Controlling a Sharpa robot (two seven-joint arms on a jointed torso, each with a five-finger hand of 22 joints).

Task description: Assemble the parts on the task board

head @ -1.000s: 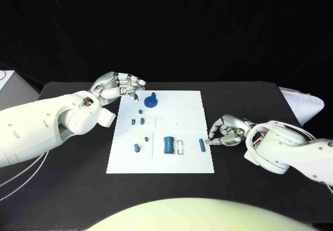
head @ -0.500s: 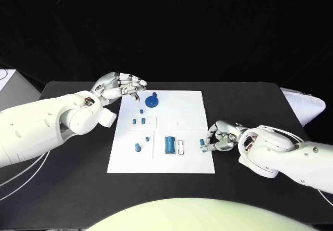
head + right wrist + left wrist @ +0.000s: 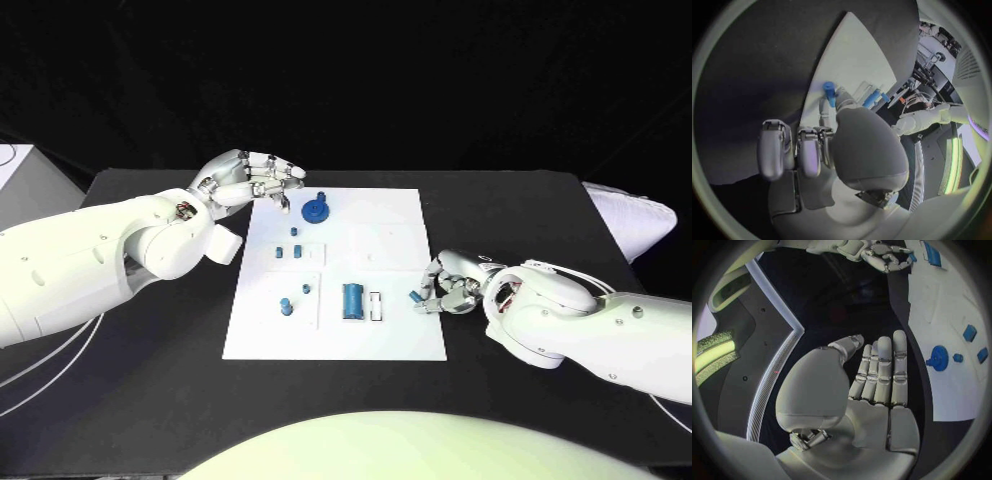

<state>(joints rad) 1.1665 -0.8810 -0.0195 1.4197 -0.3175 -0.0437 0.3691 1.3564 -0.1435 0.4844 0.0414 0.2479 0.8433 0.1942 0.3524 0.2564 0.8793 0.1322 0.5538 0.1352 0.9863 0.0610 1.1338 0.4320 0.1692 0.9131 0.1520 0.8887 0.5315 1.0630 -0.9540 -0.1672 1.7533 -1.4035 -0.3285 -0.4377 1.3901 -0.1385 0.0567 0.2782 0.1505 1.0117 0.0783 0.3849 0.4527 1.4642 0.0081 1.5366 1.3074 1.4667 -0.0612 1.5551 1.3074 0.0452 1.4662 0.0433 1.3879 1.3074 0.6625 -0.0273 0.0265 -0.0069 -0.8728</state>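
Head view: your right hand (image 3: 454,282) sits at the task board's (image 3: 397,215) edge, fingers curled, pinching a small blue peg (image 3: 417,297) just off the board's rim. Your left hand (image 3: 248,180) hangs over the board's far corner, fingers apart, holding nothing; a round blue knob part (image 3: 315,210) lies just beside its fingertips. A larger blue cylinder (image 3: 351,300) lies on the board, between your two hands, nearer the right.

Left wrist view: palm flat, fingers (image 3: 882,370) straight and side by side, nothing in them; knob part (image 3: 939,358) on the board just past the fingertips.

Right wrist view: the peg (image 3: 829,92) sticks out beyond the curled fingers (image 3: 807,152), over the board's edge.
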